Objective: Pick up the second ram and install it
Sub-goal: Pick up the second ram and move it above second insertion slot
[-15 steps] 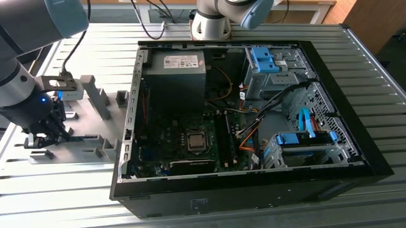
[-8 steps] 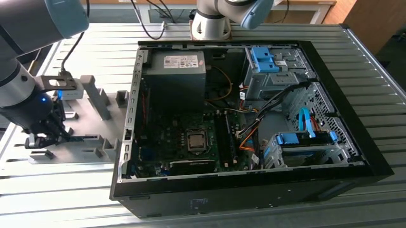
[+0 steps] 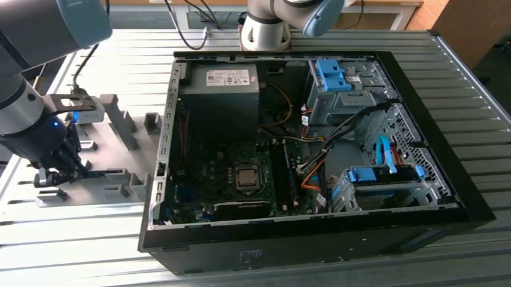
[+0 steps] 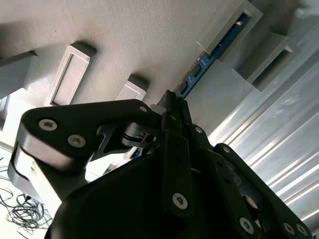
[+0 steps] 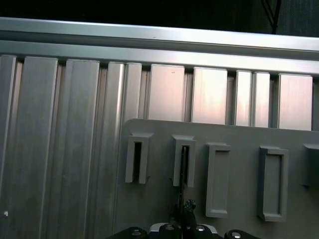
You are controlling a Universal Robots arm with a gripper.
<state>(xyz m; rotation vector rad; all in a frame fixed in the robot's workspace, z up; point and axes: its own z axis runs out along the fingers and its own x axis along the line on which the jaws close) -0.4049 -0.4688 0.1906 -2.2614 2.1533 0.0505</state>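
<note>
**Gripper [image 3: 54, 174], single arm.** It is down on the grey holder plate [image 3: 104, 156]. The jaws are drawn nearly together, w/ a gap approx. the stick's own thickness. In the second wrist view the gripper [image 4: 172, 102] sits over the middle part of the second ram [image 4: 209, 57] and appears to clamp it by its two flat faces. Nothing else is in the grasp. In the first wrist view the gripper [image 5: 185, 205] lines up w/ the ram's thin upper edge [image 5: 183, 164].

**Second ram.** A blue board w/ dark chips, standing on its long edge. Its far end is seated in a slotted holder block [image 4: 219, 30], and it looks not yet lifted. It runs along the plate's edge away from the arm's base, w/ its seated end toward the plate's edge beside the PC case [image 3: 319, 245]. Further slotted blocks [image 5: 271, 184] stand in a row on the same plate, apart from the ram.

**Surroundings.** The plate lies on the ribbed metal table [image 3: 80, 239], just beside the case wall, at the exterior view's left. The case is open w/ the mainboard [image 3: 215, 173] facing up. The CPU socket [image 3: 246, 177] is near mid-board, w/ long dark slots [image 3: 281, 173] just beside it toward the exterior view's right.

**Step (judged).** Pick-up, at the grasp stage. Install has not begun, as the ram is well apart from the mainboard.

**Next move calls for (judged).**
- A straight pull out of the block along its slot, w/o twist, since a thin board may bind or flex.
- A firm hold on the faces.
- Clearance over the case wall.
- The ram's long edge kept parallel to a board slot.
</note>
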